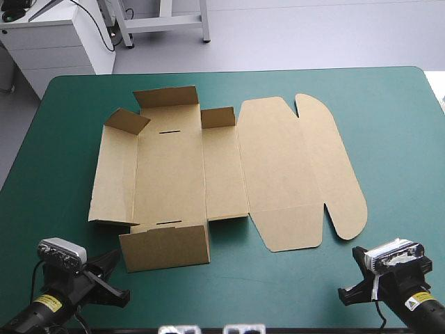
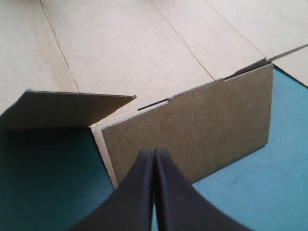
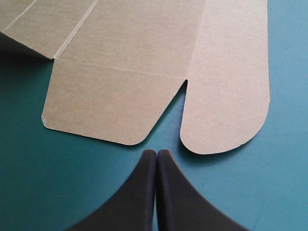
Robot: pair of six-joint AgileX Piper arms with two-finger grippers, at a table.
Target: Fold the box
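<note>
Nearest, by the table's near edge, the left gripper [image 2: 154,151] and right gripper [image 3: 156,153] are each seen pressed together into a pointed arch, nothing held. Just ahead of the left one a near flap [image 2: 202,120] of the box [image 1: 208,167] is tilted up. The brown sheet is spread mostly flat mid-table on the teal-green cover [image 1: 389,125], with its far flaps [image 1: 165,97] raised.

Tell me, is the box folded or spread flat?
Mostly spread flat: the box lies as a sheet, only some left flaps raised.
</note>
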